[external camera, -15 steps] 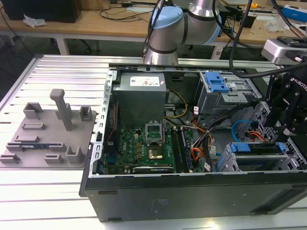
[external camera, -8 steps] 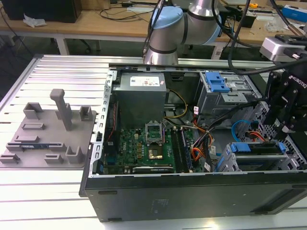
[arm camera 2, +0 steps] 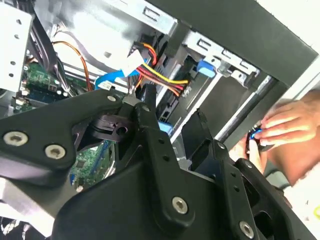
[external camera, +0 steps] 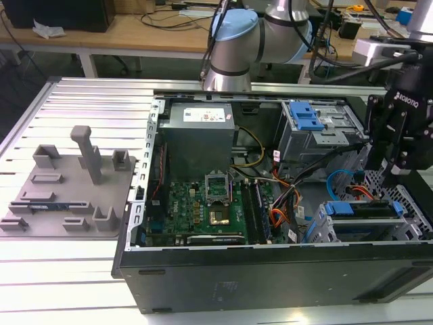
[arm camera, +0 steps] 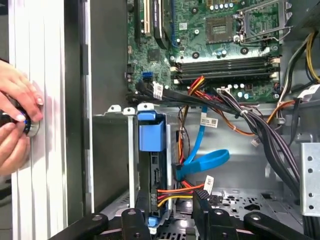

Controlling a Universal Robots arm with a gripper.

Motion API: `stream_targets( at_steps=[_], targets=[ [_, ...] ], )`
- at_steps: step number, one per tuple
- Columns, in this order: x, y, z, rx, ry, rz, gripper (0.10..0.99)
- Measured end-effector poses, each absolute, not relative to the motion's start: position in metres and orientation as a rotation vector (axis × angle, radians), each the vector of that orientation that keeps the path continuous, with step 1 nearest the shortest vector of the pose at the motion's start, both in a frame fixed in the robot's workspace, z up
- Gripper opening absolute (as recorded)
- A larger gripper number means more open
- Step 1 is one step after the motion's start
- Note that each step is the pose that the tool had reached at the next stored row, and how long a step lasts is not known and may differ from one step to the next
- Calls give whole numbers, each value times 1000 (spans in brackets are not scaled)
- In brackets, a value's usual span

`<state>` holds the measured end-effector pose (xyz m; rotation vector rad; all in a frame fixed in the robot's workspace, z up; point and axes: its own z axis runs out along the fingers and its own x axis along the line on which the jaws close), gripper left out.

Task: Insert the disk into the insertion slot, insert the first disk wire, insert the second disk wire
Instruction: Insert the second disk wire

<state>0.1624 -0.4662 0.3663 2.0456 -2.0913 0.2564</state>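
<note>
The disk (arm camera: pixel 152 172), in its blue carrier (external camera: pixel 358 208), lies inside the insertion slot (external camera: pixel 318 230), a low grey metal cage at the case's front on the exterior view's right. A blue flat wire (arm camera: pixel 205 160) loops to the disk's end. Red, yellow and orange wires (arm camera: pixel 172 192) run to the same end, next to a black plug (arm camera: pixel 200 194). My gripper (arm camera: pixel 167 220) hangs just above that end, open, one finger on each side of the disk's edge. Its black fingers (arm camera 2: pixel 150 120) stand apart with nothing held, and the gripper (external camera: pixel 387 181) is directly over the cage.
A person's hands hold a small black device over the ribbed table outside the case wall. A thick black cable bundle (arm camera: pixel 260 130) runs beside the cage. The motherboard (external camera: pixel 203 203) and a taller cage with a blue latch (external camera: pixel 304 118) lie beyond.
</note>
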Motion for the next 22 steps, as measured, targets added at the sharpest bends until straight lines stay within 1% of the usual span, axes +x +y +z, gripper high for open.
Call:
stream_targets(
  at_steps=[2,4,6,11,18,22],
  targets=[
    [162,-462,370,2041,-2073,276,482],
    [161,-461,371,2029,-2010,336,482],
    [159,-460,371,2032,-1972,364,482],
    [142,-453,371,2035,-1969,369,482],
    [130,-453,370,2130,-1884,394,482],
    [121,-453,368,2147,-1882,392,482]
  ],
)
